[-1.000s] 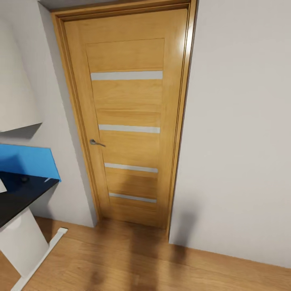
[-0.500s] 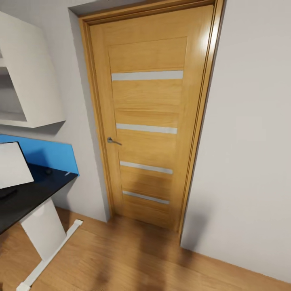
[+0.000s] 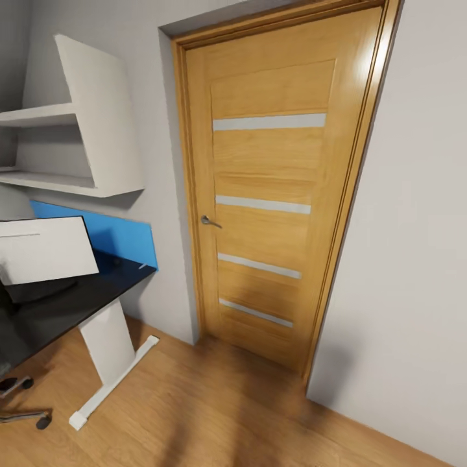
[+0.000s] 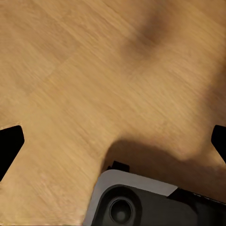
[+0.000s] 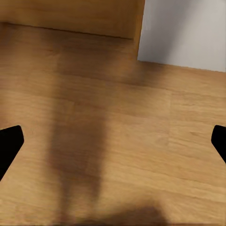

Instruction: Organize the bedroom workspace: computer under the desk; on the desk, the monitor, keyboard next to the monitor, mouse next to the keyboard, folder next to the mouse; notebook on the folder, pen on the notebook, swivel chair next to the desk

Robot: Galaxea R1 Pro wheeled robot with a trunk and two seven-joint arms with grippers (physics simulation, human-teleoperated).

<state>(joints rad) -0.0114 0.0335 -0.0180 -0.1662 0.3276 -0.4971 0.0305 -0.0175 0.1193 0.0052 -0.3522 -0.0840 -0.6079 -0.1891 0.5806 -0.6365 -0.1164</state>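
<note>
The head camera has swung left since the earlier pictures: the oak door [image 3: 275,194] is now seen shifted right, and more of the desk [image 3: 71,301] is brought into view at the left. The monitor [image 3: 45,250] is shown standing on the desk, its pale grey back turned to the camera, a blue wall panel [image 3: 123,237] behind it. White shelves [image 3: 78,155] are seen above. At the lower left, chrome legs and casters of the swivel chair [image 3: 23,402] are caught on the floor [image 3: 214,415].

The left pincer [image 4: 113,141] is seen spread open over bare planks, a grey robot part below it. The right pincer [image 5: 113,141] is likewise held open, with the door's foot and the wall ahead.
</note>
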